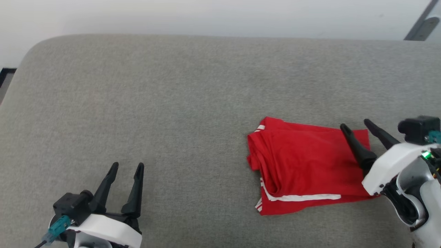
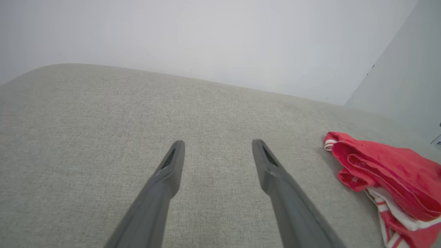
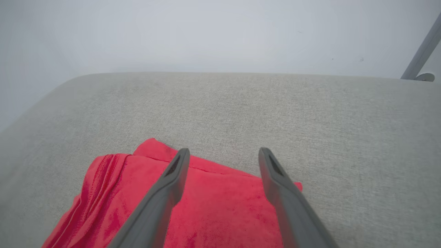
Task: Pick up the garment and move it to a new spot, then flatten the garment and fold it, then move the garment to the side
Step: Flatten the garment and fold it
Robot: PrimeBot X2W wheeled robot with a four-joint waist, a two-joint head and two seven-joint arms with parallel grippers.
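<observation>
— Where's the garment?
— Right of centre in the head view. It lies folded into a red block on the grey upholstered surface, with white trim along its lower edge.
— And the hands?
— The right hand is at the frame's right edge, fingers spread wide over the garment's right end and gripping nothing. The left hand is at lower left, also wide and empty, well apart from the garment.

White wrist shells, long dark tapered fingers, teal connectors — green light on right wrist.
</observation>
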